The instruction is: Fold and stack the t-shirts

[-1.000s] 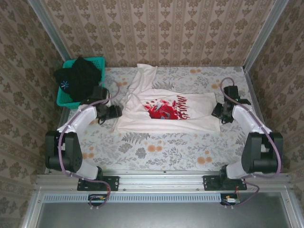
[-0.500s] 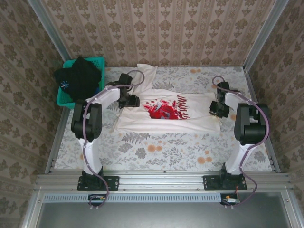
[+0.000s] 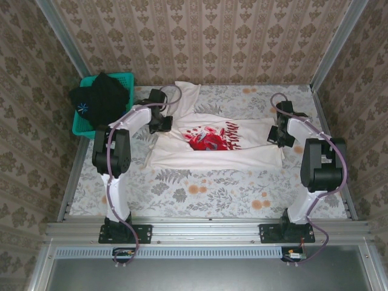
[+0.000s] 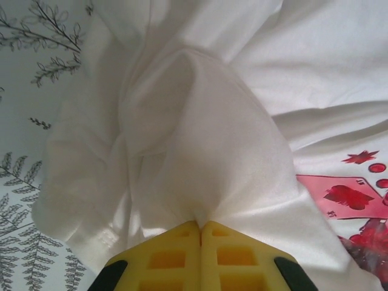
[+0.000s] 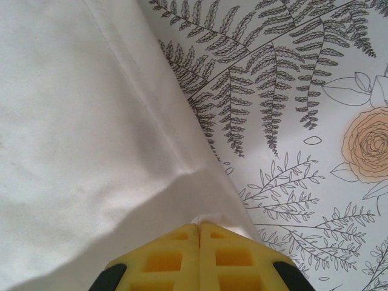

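Top external, one white t-shirt (image 3: 213, 159), left hand (image 3: 165, 125), right hand (image 3: 274, 137) pinching it

This is a robot test booth dressed up like a home. Patterned wallpaper (image 3: 200, 36) covers the three walls, yet bare metal posts (image 3: 59, 30) frame the corners. The table wears a flowered cloth (image 3: 206, 194); a t-shirt (image 3: 212, 156) lies on it, and a teal basket (image 3: 82, 130) of dark clothes sits at the far left corner. The left arm (image 3: 112, 157) and right arm (image 3: 318, 163), trailing cables, are bolted to a metal rail (image 3: 206, 233).
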{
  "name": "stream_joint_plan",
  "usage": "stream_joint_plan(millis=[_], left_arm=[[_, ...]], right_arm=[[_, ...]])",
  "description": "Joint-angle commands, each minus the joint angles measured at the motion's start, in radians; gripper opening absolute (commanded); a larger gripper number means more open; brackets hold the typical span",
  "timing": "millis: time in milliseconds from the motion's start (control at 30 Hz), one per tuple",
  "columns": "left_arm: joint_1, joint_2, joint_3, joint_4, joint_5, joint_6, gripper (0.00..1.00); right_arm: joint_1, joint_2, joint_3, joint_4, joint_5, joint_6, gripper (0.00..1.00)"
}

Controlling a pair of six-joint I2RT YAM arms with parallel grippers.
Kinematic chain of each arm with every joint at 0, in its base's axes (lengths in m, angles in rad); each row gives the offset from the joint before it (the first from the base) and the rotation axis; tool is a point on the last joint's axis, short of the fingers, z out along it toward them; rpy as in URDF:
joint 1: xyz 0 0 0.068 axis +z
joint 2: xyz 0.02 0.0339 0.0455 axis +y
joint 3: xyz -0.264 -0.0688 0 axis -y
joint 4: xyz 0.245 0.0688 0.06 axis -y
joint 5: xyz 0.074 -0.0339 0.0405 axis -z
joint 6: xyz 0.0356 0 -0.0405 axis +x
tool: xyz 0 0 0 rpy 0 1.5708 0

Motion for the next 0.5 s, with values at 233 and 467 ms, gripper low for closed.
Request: stream_joint_plan(millis=[233,467], left_arm=[[-0.026,-0.002,0.211,-0.075,-0.002,-0.002,0.00],[-0.030,0.123,0.373,-0.140,-0.016,0.009,0.00]], right_arm=[[0.002,-0.036,-0.047,0.070,0.057,0.049,0.00],[-0.010,0.014,-0.046,0.073,0.092,0.046,0.00]])
